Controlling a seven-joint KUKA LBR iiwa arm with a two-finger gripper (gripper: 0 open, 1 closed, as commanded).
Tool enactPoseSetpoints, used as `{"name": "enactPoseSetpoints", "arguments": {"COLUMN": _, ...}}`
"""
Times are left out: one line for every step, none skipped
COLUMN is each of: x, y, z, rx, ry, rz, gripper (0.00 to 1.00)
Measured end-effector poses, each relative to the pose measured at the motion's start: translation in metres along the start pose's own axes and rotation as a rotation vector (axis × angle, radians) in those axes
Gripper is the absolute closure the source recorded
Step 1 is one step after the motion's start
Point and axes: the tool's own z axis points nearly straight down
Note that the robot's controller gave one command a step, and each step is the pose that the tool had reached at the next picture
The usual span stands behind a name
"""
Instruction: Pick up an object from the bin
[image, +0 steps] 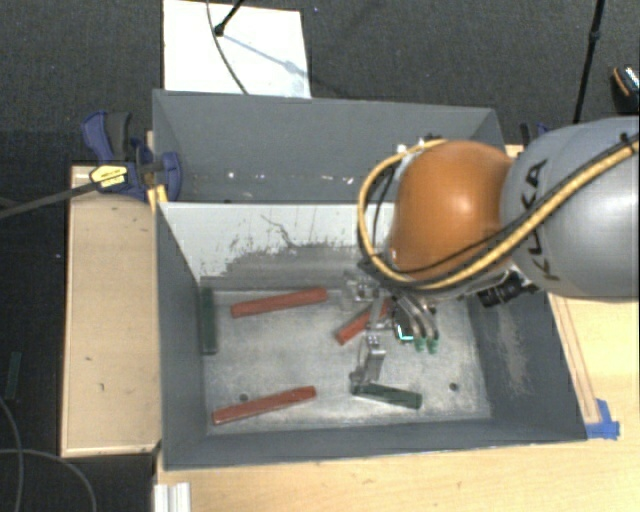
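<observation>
Fingers of the gripper (366, 372) hang at the left end of the green stick (392, 398), front right in the bin (520, 350); open or closed, you can't tell. Expect the stick to be light, stiff and smooth: pinch it across its narrow width, mid-length. An orange piece (350, 329) is half hidden behind the gripper, and whether the gripper touches the stick is unclear.

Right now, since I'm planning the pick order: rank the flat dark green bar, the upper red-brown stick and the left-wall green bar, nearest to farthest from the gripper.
1. The flat dark green bar, just below the gripper.
2. The upper red-brown stick, up and left.
3. The left-wall green bar, far left.
</observation>
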Motion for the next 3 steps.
{"name": "enactPoseSetpoints", "arguments": {"x": 0.009, "y": 0.051, "z": 0.134, "rx": 0.000, "ry": -0.003, "rz": -0.521, "gripper": 0.00}}
{"name": "enactPoseSetpoints", "arguments": {"x": 0.027, "y": 0.087, "z": 0.085, "rx": -0.001, "ry": -0.011, "rz": -0.576, "gripper": 0.00}}
{"name": "enactPoseSetpoints", "arguments": {"x": 0.029, "y": 0.091, "z": 0.133, "rx": 0.003, "ry": -0.019, "rz": -0.747, "gripper": 0.00}}
